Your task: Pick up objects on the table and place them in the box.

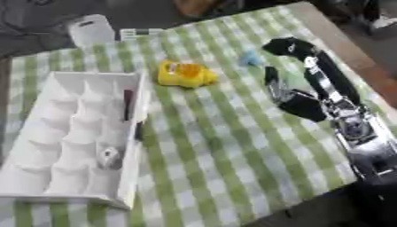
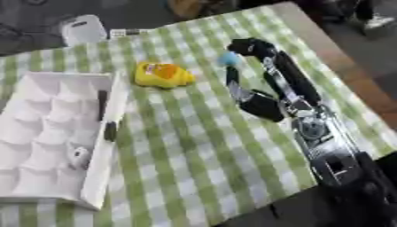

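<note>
Two loose things sit on the checked cloth (image 1: 225, 146): a yellow toy (image 1: 184, 74) near the white box's (image 1: 46, 111) far right corner, and a small light-blue piece (image 1: 250, 57) further right, just beside the right hand (image 2: 260, 66). The hand reaches in from the lower right, fingers curled over the blue piece and thumb low beside it; nothing looks held, and contact with the piece cannot be confirmed. Probable step: grasping the blue piece. To do it well, lower the fingers either side of it, close only once it sits between thumb and fingers, lift clear of the cloth, then carry left over the yellow toy into a box cell. The box already holds a dark thin stick (image 1: 127, 104) and a small grey-white thing (image 1: 108, 156); another dark item (image 1: 139, 131) rests at its right wall. Hard to make out: the blue piece's shape, partly covered by the fingers. A white object (image 1: 91, 29) lies at the far edge, unclear. The left hand is not visible.
</note>
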